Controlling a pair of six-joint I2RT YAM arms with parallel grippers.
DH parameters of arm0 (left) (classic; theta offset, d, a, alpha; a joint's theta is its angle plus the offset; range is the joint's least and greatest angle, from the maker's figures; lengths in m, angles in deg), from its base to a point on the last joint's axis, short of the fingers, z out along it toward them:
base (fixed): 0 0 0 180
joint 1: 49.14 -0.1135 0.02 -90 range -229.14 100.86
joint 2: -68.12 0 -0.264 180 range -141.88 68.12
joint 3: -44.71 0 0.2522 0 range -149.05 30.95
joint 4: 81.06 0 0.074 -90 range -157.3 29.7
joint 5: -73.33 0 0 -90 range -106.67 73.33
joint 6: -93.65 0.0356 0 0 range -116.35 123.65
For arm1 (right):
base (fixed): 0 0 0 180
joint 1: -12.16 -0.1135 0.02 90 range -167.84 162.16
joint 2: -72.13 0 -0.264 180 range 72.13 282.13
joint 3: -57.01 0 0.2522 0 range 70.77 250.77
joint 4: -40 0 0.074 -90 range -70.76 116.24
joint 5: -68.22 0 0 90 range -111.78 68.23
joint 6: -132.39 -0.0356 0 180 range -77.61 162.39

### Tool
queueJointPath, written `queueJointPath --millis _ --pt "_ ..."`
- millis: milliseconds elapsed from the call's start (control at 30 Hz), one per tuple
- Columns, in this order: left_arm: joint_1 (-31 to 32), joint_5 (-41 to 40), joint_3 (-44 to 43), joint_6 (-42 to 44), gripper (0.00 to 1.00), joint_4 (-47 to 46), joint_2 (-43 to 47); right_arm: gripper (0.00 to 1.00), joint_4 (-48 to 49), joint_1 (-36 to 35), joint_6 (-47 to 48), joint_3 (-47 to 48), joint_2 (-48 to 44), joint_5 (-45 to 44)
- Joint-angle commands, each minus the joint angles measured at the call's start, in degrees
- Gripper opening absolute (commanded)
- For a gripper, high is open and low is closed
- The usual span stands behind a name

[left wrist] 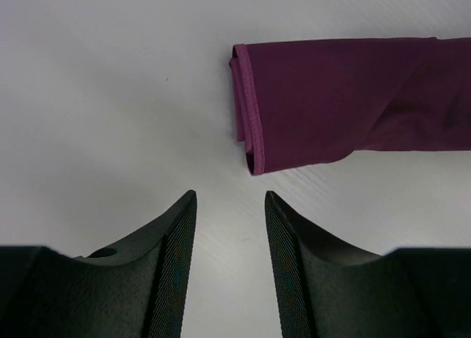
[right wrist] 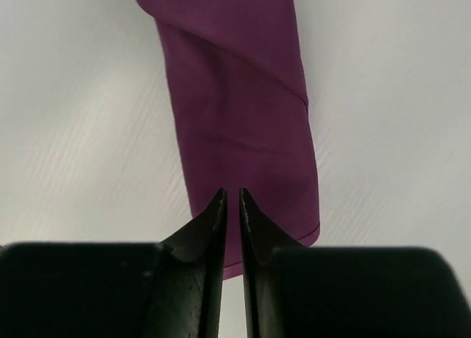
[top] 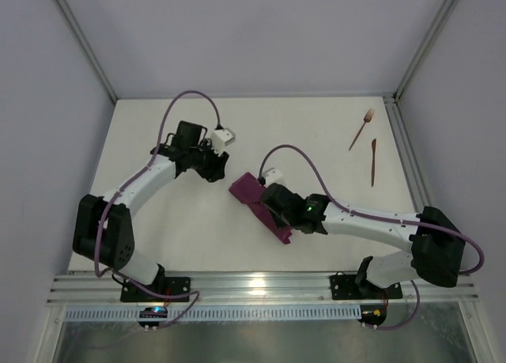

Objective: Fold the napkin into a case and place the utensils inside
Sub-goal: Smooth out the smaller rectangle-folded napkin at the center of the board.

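- Near the middle of the tabletop (top: 316,134), the napkin (top: 247,193) lay folded into a narrow plum strip, running diagonally from far-left to near-right in the top view.
- Over the strip's near-right half sat the right end effector (top: 273,209), which hid part of the cloth from above.
- From the right wrist camera, the right end effector (right wrist: 232,196) had its jaws drawn almost together, leaving only a thin slit.
- Its tips were over the napkin (right wrist: 235,117) close to that end of the strip. Whether any cloth was pinched between them could not be told.
- A diagonal fold line crossed the cloth farther along the strip in that view.
- By the strip's far-left end was the left end effector (top: 220,172), near the cloth.
- From the left wrist camera, the left end effector (left wrist: 229,198) was parted, with bare tabletop (left wrist: 110,95) showing between the fingers and nothing held.
- Just beyond those fingertips lay the hemmed, layered end of the napkin (left wrist: 346,102), not touching them.
- Toward the far-right corner, well apart from the napkin, rested the fork (top: 363,128), its pale tines pointing to the far side.
- Just beside it, slightly nearer and to the right, lay the knife (top: 373,162), roughly upright in the top view.
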Motion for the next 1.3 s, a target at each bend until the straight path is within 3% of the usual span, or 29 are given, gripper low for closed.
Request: queueJointPath --millis 0,367,600,833,967,1067,1167,1267 --pt "6.9 -7.2 -3.4 -3.8 0.45 -3.5 -4.0 0.13 7.8 2.9 -4.4 -6.4 -4.8 6.6" --pt "15.9 -11.0 -4.4 -4.3 0.45 -4.0 -16.3 0.03 14.1 4.4 -7.5 -16.6 -2.7 12.9" --pt "16.1 -13.9 -1.5 -2.1 0.43 -3.0 -17.3 0.03 12.8 4.4 -7.4 -16.6 0.0 10.5" --pt "16.0 -12.7 -0.5 -1.8 0.43 -4.2 -14.1 0.04 10.0 4.6 -5.3 -15.1 -4.9 9.2" --pt "16.0 -8.6 -0.2 -1.5 0.45 -4.7 -10.7 0.16 8.3 5.5 -4.5 -11.6 -8.3 8.4" --pt "16.1 -7.7 -0.7 -1.1 0.48 -4.5 -7.9 0.33 7.7 8.3 -4.1 -10.8 -12.8 6.6" --pt "16.0 -7.1 -2.1 -0.8 0.49 -2.7 -6.4 0.51 7.7 16.4 -3.3 -10.8 -18.6 7.8" --pt "16.0 -7.2 -3.0 -0.7 0.49 -1.2 -5.6 0.65 8.2 31.3 -2.4 -10.7 -23.6 12.5"
